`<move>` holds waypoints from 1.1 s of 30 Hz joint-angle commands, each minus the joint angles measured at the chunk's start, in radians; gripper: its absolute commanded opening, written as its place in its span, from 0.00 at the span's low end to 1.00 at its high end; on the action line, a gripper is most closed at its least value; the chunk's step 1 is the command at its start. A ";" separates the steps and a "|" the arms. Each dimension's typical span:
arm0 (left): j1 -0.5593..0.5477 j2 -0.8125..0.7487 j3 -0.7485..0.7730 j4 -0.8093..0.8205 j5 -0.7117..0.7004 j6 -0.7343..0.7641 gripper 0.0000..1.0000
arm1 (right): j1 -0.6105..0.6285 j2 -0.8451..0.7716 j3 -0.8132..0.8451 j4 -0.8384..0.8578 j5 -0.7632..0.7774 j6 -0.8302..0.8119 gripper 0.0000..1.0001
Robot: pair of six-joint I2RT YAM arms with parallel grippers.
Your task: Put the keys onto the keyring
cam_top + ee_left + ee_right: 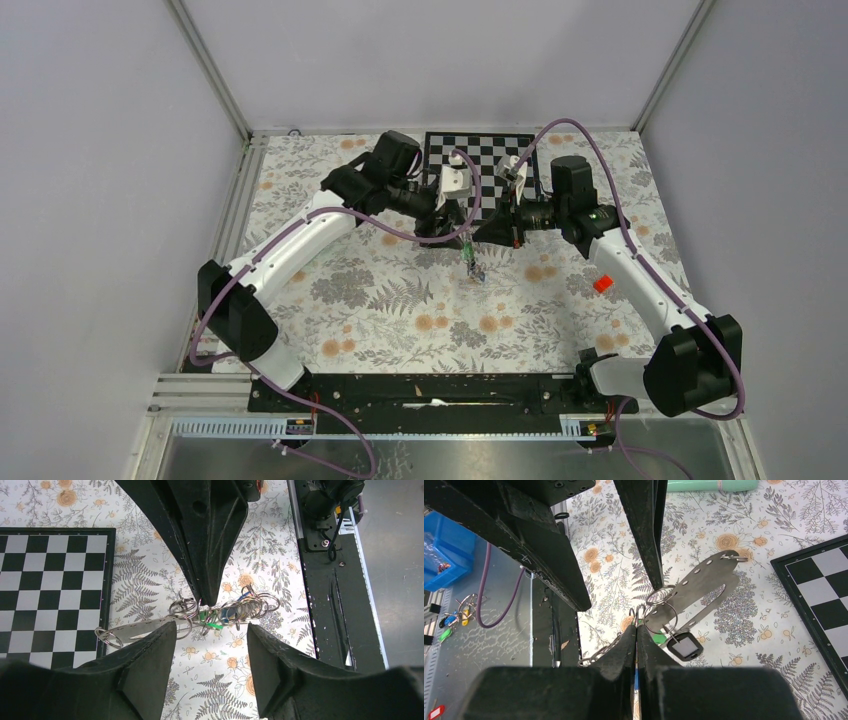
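Up close, left gripper (211,627) spread open and empty, just short of the keyring (245,607), a tangle of silvery rings carrying green- and blue-headed keys (228,613) and a perforated metal plate (145,627), pinched in the closed right gripper (210,598) over the floral table (150,587) beside the checkerboard (50,590).

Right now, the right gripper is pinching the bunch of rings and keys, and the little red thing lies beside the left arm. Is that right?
Not quite. The little red thing lies beside the right arm, not the left; the top view shows it there on the table. The rest holds: the right gripper is pinched shut on the bunch of rings and keys.
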 commanded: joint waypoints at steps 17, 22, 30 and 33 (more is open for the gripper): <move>0.007 -0.037 0.013 -0.054 0.122 0.110 0.52 | -0.002 0.000 0.000 0.036 -0.018 -0.016 0.00; 0.008 -0.045 0.011 -0.074 0.131 0.119 0.50 | -0.003 0.002 0.000 0.037 -0.018 -0.015 0.00; 0.008 -0.036 -0.004 -0.077 0.141 0.130 0.48 | -0.002 0.007 0.000 0.042 -0.021 -0.012 0.00; 0.008 -0.024 -0.013 -0.050 0.128 0.112 0.49 | -0.002 0.005 0.001 0.042 -0.025 -0.010 0.00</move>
